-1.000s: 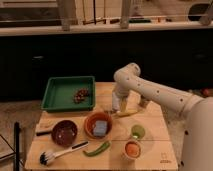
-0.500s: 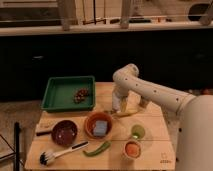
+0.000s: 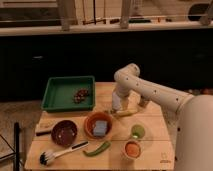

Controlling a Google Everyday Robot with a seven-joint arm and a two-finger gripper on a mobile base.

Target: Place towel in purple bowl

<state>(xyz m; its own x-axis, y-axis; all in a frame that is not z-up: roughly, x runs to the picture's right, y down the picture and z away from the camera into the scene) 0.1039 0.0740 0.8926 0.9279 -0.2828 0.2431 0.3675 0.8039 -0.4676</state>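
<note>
Sharply bent arm (image 3: 150, 93), gripper (image 3: 117, 104) low over table (image 3: 155, 124)

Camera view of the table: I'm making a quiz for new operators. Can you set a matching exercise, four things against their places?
Things:
1. blue sponge
2. purple bowl
3. gripper
4. brush

Places:
A. near the table's front left corner
B. in the orange bowl
C. just left of the orange bowl
D. low over the table, right of the green tray

Pairs: 1-B, 2-C, 3-D, 4-A
</note>
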